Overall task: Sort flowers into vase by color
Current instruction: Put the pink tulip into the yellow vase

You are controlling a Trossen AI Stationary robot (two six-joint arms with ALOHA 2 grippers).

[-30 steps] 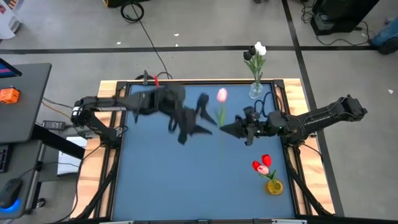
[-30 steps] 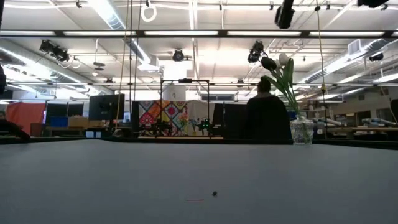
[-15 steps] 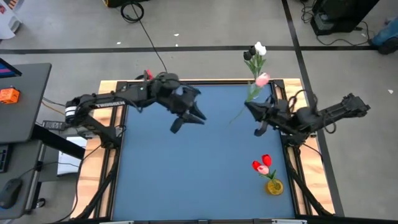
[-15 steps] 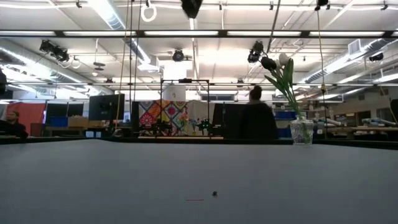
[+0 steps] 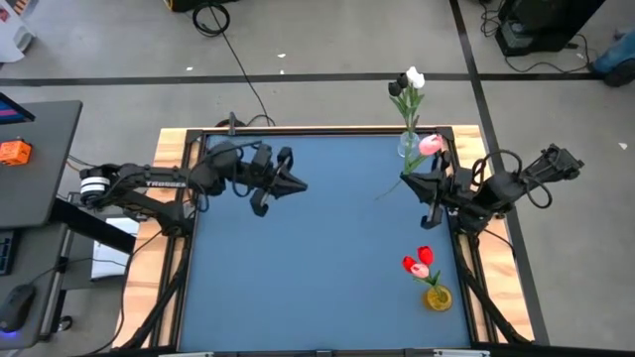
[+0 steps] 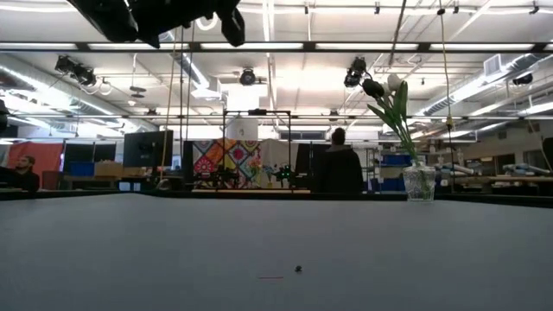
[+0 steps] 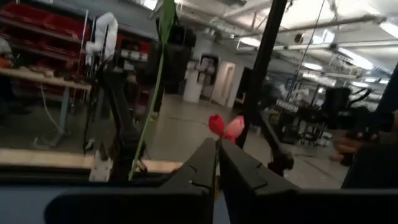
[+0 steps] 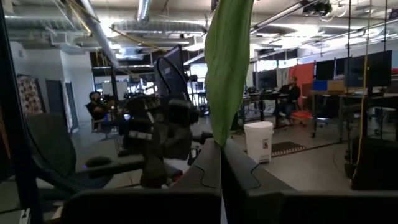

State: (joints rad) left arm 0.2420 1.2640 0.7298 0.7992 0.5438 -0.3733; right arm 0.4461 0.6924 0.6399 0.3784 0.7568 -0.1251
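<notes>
**Pink tulip gripped beside the clear vase**

Right gripper (image 5: 415,184): jaws clenched on the green stem of the pink tulip (image 5: 431,144), at the right edge of the blue worktop (image 5: 327,258). Broad green leaf (image 8: 227,68) rising straight up from between those jaws in the right wrist view. Pink head tilted up and outward from the jaws, just beside the clear glass vase (image 5: 408,146) at the far right corner, holding the white tulip (image 5: 415,76) and a dark one on long stems. Nearer than the right jaws, along the same edge: yellow vase (image 5: 438,297) with red and pink tulips (image 5: 421,261).

Left gripper (image 5: 282,182): lifted above the far left part of the worktop, well apart from the flowers, jaws nearly together with nothing between them.

Beyond the worktop, a person (image 6: 337,165) standing in the room.
</notes>
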